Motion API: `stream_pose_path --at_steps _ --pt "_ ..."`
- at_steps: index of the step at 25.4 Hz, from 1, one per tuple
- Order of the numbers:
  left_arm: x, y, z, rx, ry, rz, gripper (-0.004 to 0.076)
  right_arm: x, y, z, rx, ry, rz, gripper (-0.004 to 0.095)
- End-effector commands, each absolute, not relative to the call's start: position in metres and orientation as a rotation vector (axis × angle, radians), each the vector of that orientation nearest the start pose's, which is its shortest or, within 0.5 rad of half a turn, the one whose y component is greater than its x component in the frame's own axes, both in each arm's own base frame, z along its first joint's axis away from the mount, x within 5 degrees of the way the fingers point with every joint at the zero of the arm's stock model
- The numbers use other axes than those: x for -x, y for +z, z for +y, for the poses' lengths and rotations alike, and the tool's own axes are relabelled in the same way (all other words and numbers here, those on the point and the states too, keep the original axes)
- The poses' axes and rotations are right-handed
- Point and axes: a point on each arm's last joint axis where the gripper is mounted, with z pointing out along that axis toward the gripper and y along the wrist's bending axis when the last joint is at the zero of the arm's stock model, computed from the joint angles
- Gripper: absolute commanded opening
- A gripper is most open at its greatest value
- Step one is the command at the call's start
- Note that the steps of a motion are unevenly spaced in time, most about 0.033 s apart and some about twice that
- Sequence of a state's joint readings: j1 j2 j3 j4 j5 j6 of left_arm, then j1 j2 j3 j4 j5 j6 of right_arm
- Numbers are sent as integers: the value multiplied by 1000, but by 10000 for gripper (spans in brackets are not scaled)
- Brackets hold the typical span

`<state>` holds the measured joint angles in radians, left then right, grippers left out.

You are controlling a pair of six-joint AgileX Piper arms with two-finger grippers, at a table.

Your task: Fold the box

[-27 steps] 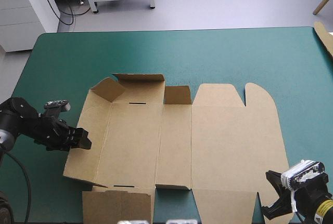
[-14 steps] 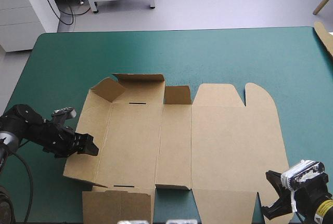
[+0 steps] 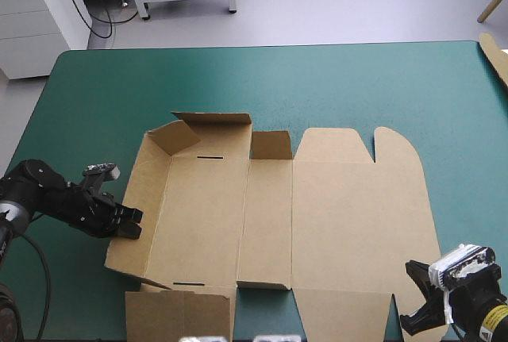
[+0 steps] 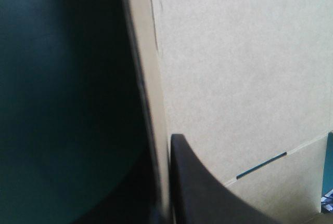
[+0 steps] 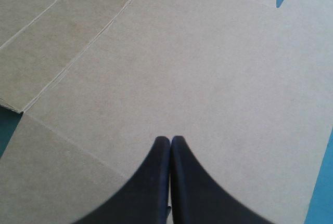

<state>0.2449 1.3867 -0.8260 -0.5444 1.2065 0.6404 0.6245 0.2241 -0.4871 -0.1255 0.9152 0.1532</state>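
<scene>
Clamping box (image 3: 333, 215) wall edge: left tool (image 3: 132, 225).

Box (image 3: 341, 215) on table (image 3: 357, 80); L gripper (image 3: 132, 224) on box's left wall; R gripper (image 3: 416, 322) by near-right corner.

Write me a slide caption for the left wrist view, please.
Left claw shut on a raised wall of the brown box, teal-green cover outside.

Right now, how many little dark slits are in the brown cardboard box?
2. The far dark slit sits beside the far wall of the brown cardboard box; the near dark slit, by the near flap. Folded flaps might hide more.
</scene>
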Motion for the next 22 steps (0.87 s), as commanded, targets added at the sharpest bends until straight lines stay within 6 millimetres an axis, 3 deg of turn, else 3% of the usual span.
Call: stream_pose_path --at_steps 1,5,6,12,17,22 --pt "-225 250 7 -290 -749 2837 -8 -39 295 17 512 323 1997 -16" --pt "-243 281 -3 -550 -494 2739 -8 -39 295 17 512 323 1997 -16" --pt "-252 295 -11 -655 -370 2676 -8 -39 295 17 512 323 1997 -16" --pt "-268 339 -54 -943 -79 2426 -8 -39 295 17 512 323 1997 -16" --pt "-271 360 -81 -1088 88 2251 -8 -39 295 17 512 323 1997 -16" --pt "-272 367 -99 -1178 231 2100 -8 -39 295 17 512 323 1997 -16"
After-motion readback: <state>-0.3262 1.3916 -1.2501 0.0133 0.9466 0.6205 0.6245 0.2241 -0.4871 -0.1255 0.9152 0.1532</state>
